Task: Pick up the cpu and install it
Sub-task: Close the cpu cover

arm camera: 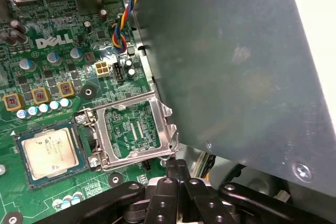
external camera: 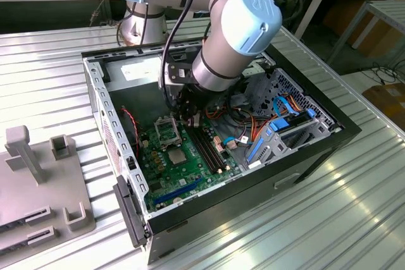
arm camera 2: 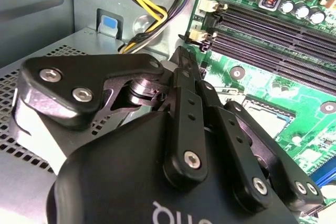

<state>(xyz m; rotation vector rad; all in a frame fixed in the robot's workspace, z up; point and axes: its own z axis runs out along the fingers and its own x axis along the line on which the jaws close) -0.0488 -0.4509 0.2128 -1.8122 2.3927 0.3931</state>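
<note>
The cpu (arm camera: 49,152), a small square chip with a silver top, lies flat in its socket on the green motherboard (arm camera: 63,77); the exterior view shows the cpu (external camera: 174,155) near the board's middle. Beside it the socket's metal hinged plate (arm camera: 134,129) stands swung open, its window showing the board behind. My gripper (arm camera: 177,167) is shut, its black fingers pressed together with nothing between them, tips just off the plate's free edge. In the second wrist view the gripper (arm camera 2: 182,55) points toward the board's edge. The arm reaches down into the case, gripper (external camera: 188,117) above the socket.
The open computer case (external camera: 117,175) lies on a ribbed metal table. A large grey metal box (arm camera: 226,51) sits close beside the socket. Long black memory slots (external camera: 209,148), coloured cables (external camera: 253,128) and a blue drive bracket (external camera: 272,137) crowd the exterior view's right. Grey fixtures (external camera: 38,181) stand outside the case.
</note>
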